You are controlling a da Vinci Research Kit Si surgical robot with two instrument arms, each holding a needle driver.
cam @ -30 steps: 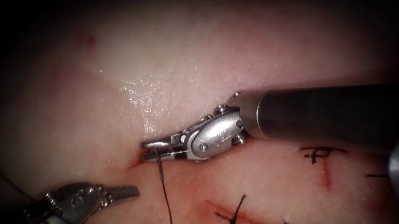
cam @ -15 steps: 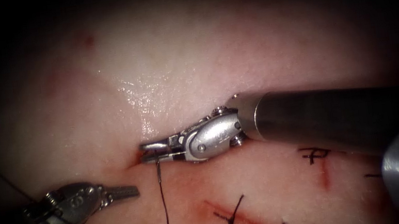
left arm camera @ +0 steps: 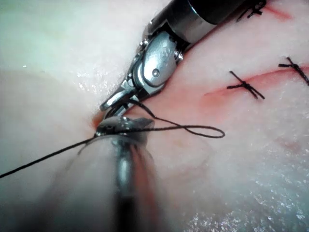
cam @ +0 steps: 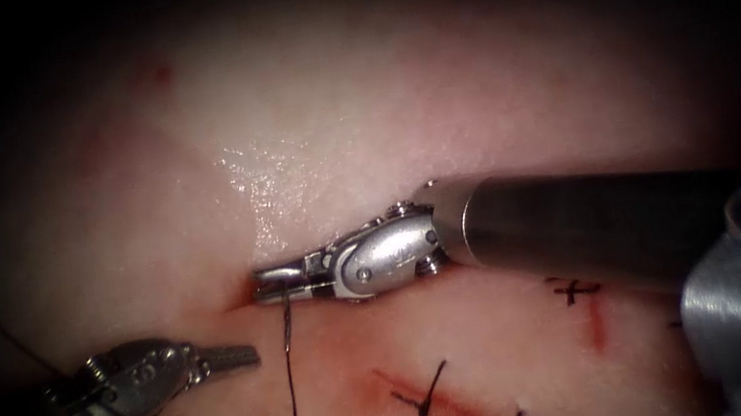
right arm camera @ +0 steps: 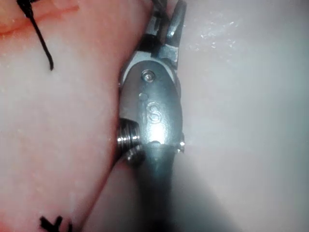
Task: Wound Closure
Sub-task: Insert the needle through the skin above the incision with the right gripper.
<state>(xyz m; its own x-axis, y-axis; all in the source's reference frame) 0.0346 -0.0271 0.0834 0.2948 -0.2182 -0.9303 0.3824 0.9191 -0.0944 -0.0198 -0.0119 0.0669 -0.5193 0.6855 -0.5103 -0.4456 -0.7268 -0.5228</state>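
Right tool gripped at the end of the cut; left tool lay idle beside it

The right tool (cam: pixel 270 285) reached in level from the right, its jaws closed at the top end of the cut (cam: pixel 252 297), where the thread (cam: pixel 294 383) met them; whether they pinched the needle there or only thread could not be told, since no needle curve showed clear of the tissue (cam: pixel 193 184). From the jaws the thread dropped down, curved left in a loop and ran over the left tool (cam: pixel 237 357) out to the left. The left tool rested low on the left side of the cut, jaws together and holding nothing. Tied stitches (cam: pixel 426 394) crossed the red cut lower right
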